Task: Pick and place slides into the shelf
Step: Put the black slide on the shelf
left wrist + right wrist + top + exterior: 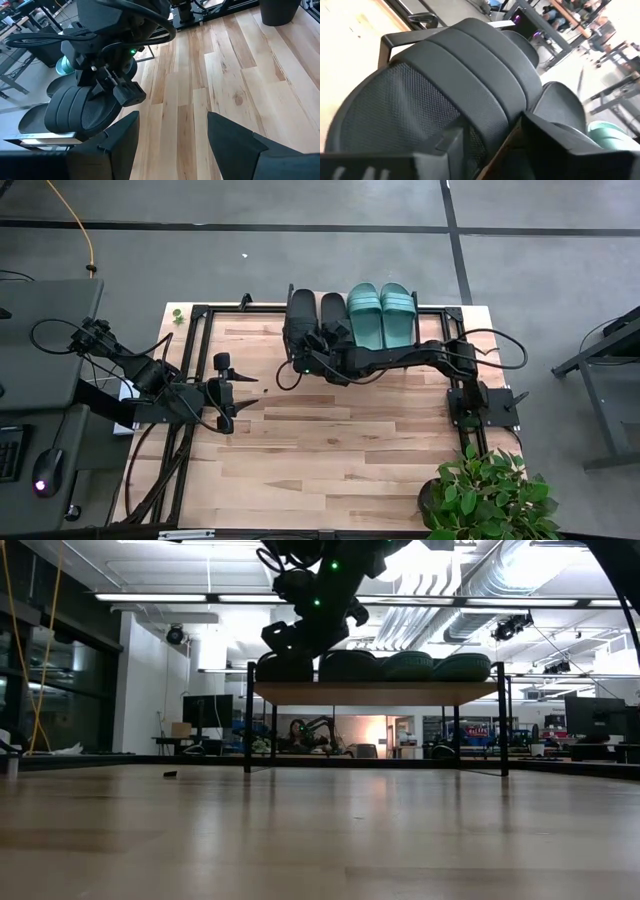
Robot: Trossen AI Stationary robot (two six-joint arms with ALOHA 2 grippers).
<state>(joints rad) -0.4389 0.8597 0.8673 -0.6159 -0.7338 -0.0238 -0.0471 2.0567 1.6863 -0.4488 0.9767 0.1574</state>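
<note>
Two black slides [300, 315] [333, 315] and two teal slides [363, 315] [397, 315] lie side by side, soles down, on the shelf [400, 692] at the table's far edge. My right gripper [300, 348] reaches over the leftmost black slide [470, 65], open, with that slide's near-side edge between its fingers. The second black slide [560, 105] and a teal one [607, 132] show beyond it. My left gripper [228, 390] hangs open over the table's left part, with nothing between its fingers [120, 140]. My right gripper stands with one finger [395, 160] over the leftmost black slide's mesh footbed and the other [570, 145] beside its ribbed strap [490, 95], coming slantwise down from the table's near side. Whether either finger touches the slide I cannot tell. The slide rests flat on the shelf.
A potted plant [485, 495] stands at the table's near right corner. Bare wooden tabletop [330, 440] stretches between both arms and the near edge. A desk with a mouse [42, 483] stands left of the table. A small dark object [170, 774] lies on the table's left.
</note>
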